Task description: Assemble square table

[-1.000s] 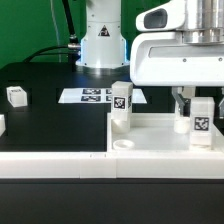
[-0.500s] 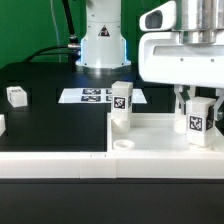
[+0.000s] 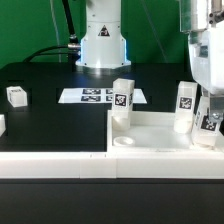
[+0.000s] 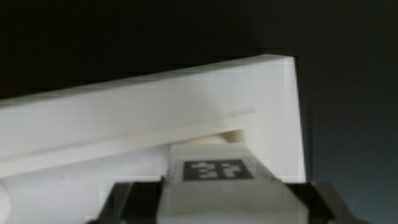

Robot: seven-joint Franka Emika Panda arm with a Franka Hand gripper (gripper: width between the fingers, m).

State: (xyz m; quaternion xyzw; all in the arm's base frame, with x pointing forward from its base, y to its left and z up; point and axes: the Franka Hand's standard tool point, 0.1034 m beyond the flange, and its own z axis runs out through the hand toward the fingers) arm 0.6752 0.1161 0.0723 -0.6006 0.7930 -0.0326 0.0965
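Counting — slab: one | upright legs: two | jaws clamp third leg | loose leg: one

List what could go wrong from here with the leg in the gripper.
1. The held leg in the gripper sits right at the raised rim of the slab; lowered slightly off, it may catch the rim instead of seating in its corner.
2. The tilted leg stands close beside the gripper; a sideways move could knock it over.

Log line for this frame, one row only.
gripper: shut on held leg | tabletop: upright leg and second upright leg standing on it | spare leg: loose on black table, exterior view's left
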